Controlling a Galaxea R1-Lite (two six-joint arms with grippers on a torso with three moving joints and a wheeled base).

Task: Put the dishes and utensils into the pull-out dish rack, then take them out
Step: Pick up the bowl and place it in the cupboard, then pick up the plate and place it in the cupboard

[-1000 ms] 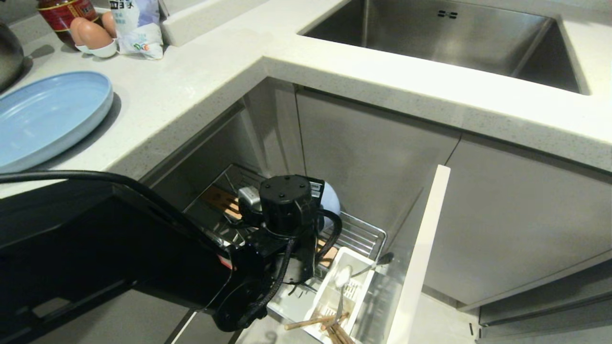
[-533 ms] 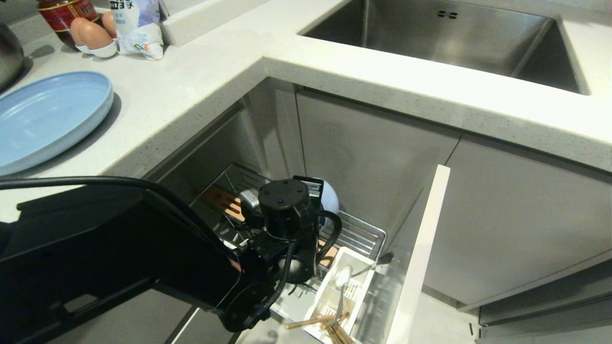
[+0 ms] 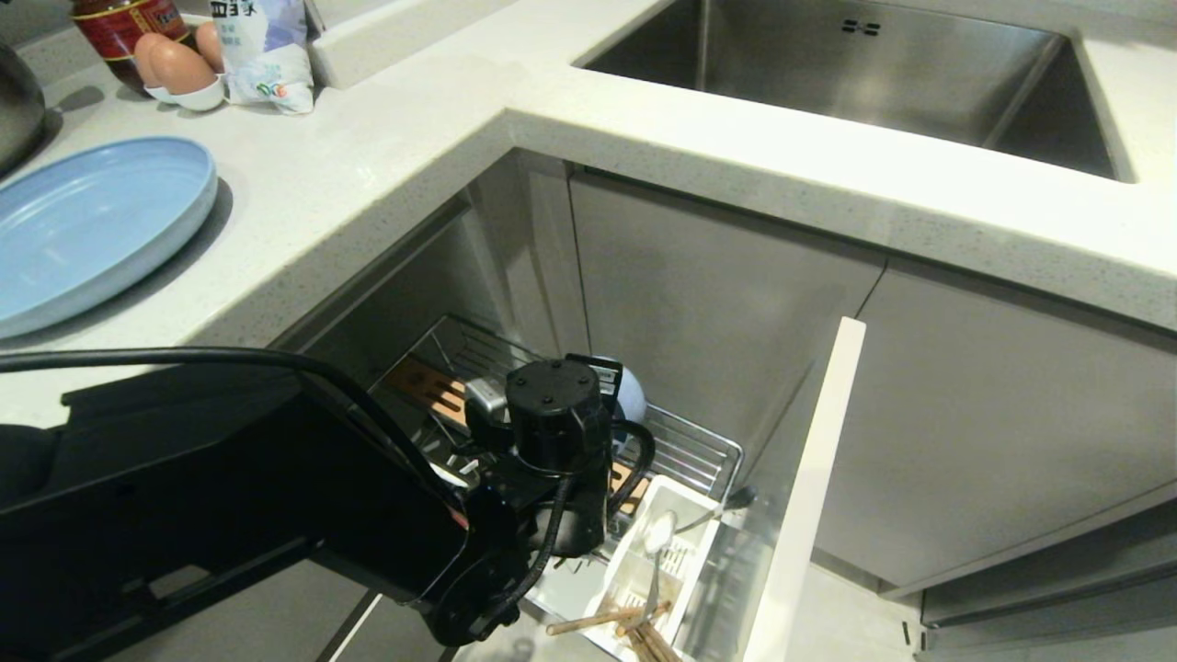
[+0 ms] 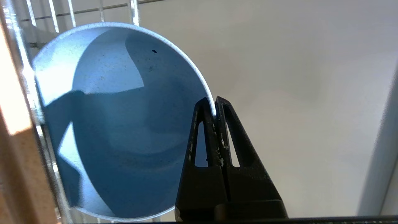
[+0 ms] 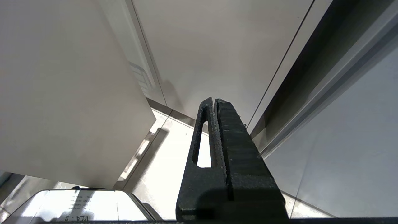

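Left wrist view shows your left gripper clenched on the bowl rim at three o'clock. Over the last second the bowl has sunk slightly into the pull-out dish rack, apparently seating between wires.

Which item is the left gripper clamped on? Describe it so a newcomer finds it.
Below the counter corner, the pull-out rack stands open. Toward its back, behind the white utensil caddy, a small pale blue round bowl stands on edge, the left gripper shut on its rim. The only other blue dish, the big plate, lies on the counter.

Head camera looks down; left wrist camera close on shared bowl.
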